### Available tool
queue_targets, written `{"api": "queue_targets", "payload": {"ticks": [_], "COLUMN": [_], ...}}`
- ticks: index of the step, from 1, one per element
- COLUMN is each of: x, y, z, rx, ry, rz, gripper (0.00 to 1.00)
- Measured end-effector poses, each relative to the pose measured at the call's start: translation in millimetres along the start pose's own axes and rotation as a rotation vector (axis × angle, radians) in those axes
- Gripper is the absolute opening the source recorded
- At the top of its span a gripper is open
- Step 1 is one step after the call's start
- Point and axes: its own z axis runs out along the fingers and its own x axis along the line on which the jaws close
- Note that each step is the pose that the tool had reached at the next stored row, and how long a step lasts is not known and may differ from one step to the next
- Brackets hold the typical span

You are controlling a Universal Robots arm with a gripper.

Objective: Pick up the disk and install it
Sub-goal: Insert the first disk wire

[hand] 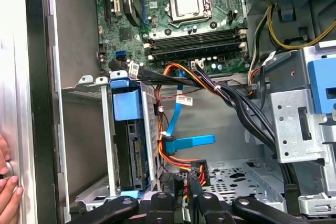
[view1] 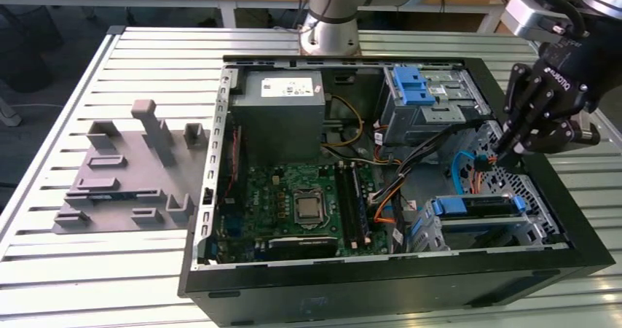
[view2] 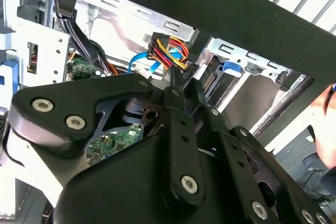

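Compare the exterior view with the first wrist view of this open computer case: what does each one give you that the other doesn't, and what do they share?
Exterior view: the grey fixture plate on the slatted table beside the case, the label on the power supply box, and the arm's base.
First wrist view: a person's hand at the table's edge.
Shared: the processor socket, the disk in its blue carrier in the lower cage, the blue data cable, and the tool near the cables.
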Motion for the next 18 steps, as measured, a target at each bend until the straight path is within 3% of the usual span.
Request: {"api": "queue_targets", "payload": {"ticks": [5, 11, 14, 15, 18], "x": [-2.6, -3.2, -3.3, -3.2, -2.9], "y": [0.4, 0.3, 0.2, 0.2, 1.0], "z": [-0.1, 1.4, 2.1, 2.2, 2.6], "rx": [0.0024, 0.0043, 0.0045, 0.0048, 0.0078], "ry": [0.0186, 0.0338, 0.0349, 0.0352, 0.0362], "rz": [0.002, 0.003, 0.003, 0.001, -0.021], "gripper": [0.25, 0.25, 0.23, 0.17, 0.16]}}
